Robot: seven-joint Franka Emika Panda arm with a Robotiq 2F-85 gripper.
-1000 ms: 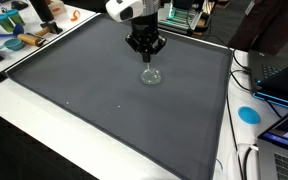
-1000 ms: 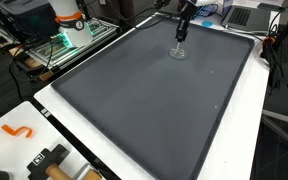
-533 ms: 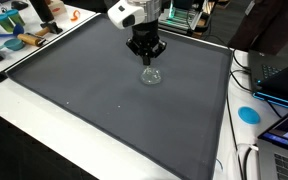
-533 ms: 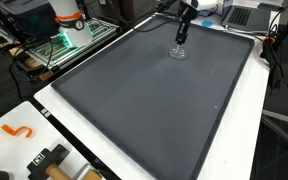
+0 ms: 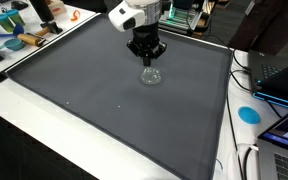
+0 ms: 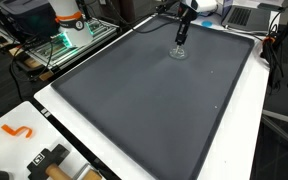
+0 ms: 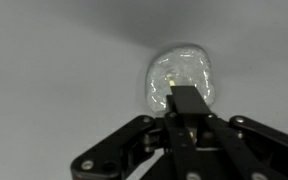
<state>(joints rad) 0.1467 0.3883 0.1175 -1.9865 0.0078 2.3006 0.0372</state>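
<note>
A small clear, crinkled glassy object (image 5: 151, 76) (image 6: 178, 53) lies on the dark grey mat (image 5: 104, 95) near its far side. My gripper (image 5: 148, 60) (image 6: 181, 41) hangs straight above it, pointing down, with the fingertips just over its top. In the wrist view the black fingers (image 7: 188, 104) are pressed together, and the clear object (image 7: 168, 72) shows right beyond their tips. I cannot tell whether the tips pinch its top edge.
The mat covers a white table (image 5: 44, 125). Tools and coloured items (image 5: 24, 35) crowd one far corner, and laptops, cables and a blue disc (image 5: 248, 114) lie along one side. An orange hook (image 6: 17, 130) and a black tool (image 6: 49, 160) sit on the white edge.
The wrist has shifted very slightly above the clear object. The object has stayed in place.
</note>
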